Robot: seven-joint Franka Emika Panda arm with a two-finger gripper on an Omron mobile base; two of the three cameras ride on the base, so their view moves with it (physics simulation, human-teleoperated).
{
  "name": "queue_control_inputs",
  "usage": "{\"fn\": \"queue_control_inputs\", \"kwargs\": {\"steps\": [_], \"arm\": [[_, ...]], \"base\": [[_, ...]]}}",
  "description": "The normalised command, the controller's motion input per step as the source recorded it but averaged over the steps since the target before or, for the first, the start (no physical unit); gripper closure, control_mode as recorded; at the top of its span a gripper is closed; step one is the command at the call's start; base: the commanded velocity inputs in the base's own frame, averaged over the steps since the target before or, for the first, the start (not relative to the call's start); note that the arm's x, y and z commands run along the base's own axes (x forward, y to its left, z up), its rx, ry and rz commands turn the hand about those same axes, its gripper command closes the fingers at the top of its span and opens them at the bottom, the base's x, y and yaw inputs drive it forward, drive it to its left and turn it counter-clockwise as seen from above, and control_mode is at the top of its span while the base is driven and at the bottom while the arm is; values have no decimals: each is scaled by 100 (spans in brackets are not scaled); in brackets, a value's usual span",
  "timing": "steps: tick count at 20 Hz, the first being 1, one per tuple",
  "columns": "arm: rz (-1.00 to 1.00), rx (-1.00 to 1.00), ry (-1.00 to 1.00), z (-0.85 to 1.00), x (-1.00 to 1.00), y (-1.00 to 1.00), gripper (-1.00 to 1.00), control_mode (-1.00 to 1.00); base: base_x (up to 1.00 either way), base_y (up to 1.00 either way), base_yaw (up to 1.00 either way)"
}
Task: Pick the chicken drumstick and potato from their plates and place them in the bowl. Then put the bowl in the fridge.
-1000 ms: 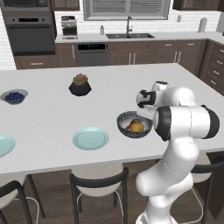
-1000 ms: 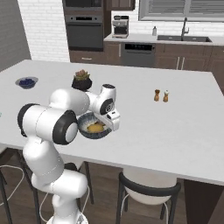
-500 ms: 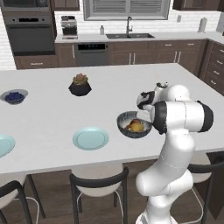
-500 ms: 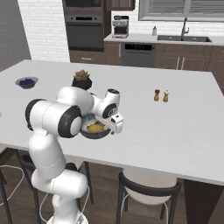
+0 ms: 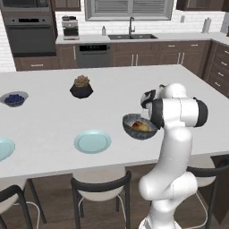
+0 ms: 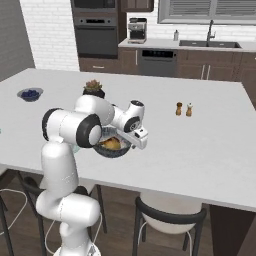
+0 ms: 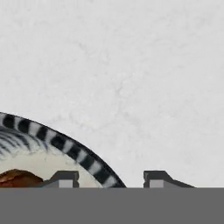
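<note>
Left base view: bowl (image 5: 139, 126) holds potato (image 5: 142, 126) and chicken drumstick (image 7: 17, 178).

This is a home kitchen: along the back wall run dark wood cabinets (image 5: 134, 56) under a pale worktop with a sink and tall tap (image 5: 131, 27), a window with blinds (image 5: 128, 7) above it, a dishwasher (image 5: 92, 55) set among the cabinets, a coffee maker (image 5: 70, 27) and a built-in wall oven (image 5: 30, 38) against white brick tile. In front stands a wide white island tabletop (image 5: 112, 85) with dark-framed stools (image 5: 100, 192) tucked under its near edge. On it lie household things: turquoise plates (image 5: 92, 141), a potted succulent (image 5: 81, 86), a small bowl of blueberries (image 5: 14, 99), and salt and pepper shakers (image 6: 183, 109).
</note>
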Motion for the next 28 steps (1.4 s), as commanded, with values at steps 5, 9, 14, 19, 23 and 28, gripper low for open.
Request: {"fn": "queue_control_inputs", "kwargs": {"steps": [5,9,14,19,23,28], "arm": [[3,1,0,-32,0,0,100,-100],[2,0,0,-19,0,16,100,-100],[0,-1,-12,3,-62,8,100,-100],[4,-3,-11,2,-58,28,100,-100],[4,-3,-21,24,-72,10,100,-100],[-2,-7,-16,70,-97,9,100,-100]], "base": [[0,0,0],[0,0,0],[0,0,0],[0,0,0],[0,0,0],[0,0,0]]}}
